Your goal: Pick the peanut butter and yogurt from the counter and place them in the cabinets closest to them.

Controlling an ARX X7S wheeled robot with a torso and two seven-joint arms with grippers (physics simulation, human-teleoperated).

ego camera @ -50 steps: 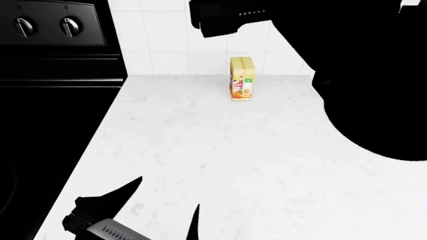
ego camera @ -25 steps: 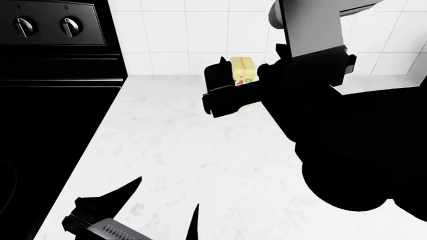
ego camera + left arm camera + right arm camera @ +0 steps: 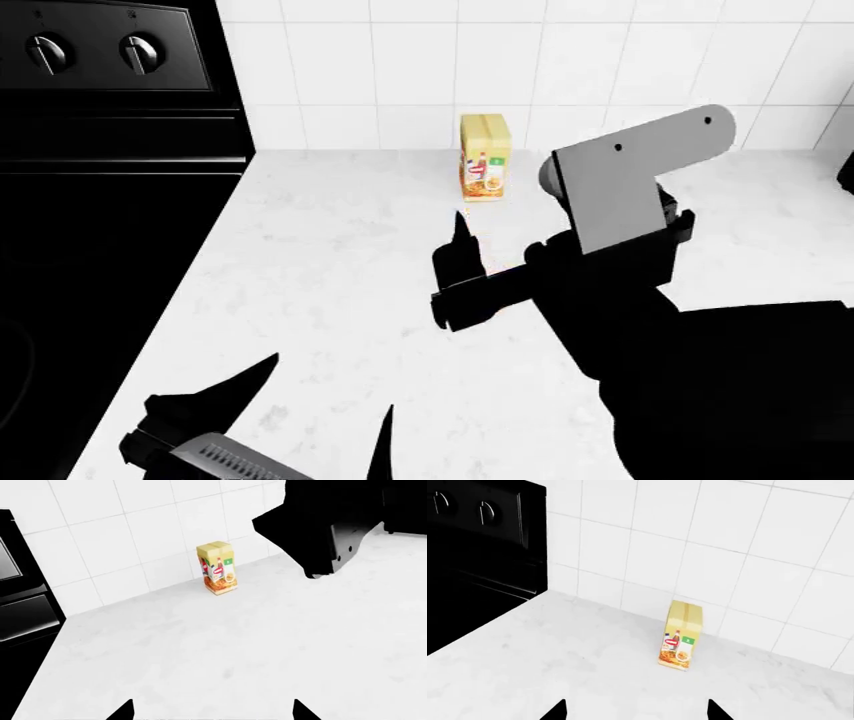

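The peanut butter and the yogurt are out of view in every frame. The white marble-look counter (image 3: pixel 334 260) carries only a small yellow carton (image 3: pixel 485 157) against the tiled wall. My right gripper (image 3: pixel 491 250) hovers over the counter's middle, pointing at the carton (image 3: pixel 680 642). In the right wrist view it (image 3: pixel 636 710) stands open, its two dark fingertips wide apart with bare counter (image 3: pixel 560 670) between. Near the front edge, my left gripper (image 3: pixel 331 390) is also open and empty. Its wrist view (image 3: pixel 213 710) shows the carton (image 3: pixel 217 568) and counter (image 3: pixel 233 645) ahead.
A black stove (image 3: pixel 120 150) with knobs borders the counter on the left. White wall tiles (image 3: pixel 400 70) run along the back. My right arm's dark bulk (image 3: pixel 721 380) covers the counter's right side and shows in the left wrist view (image 3: pixel 327 525).
My right arm swung down from the upper right and now sits lower over the counter's middle, uncovering the carton. The left gripper stayed put.
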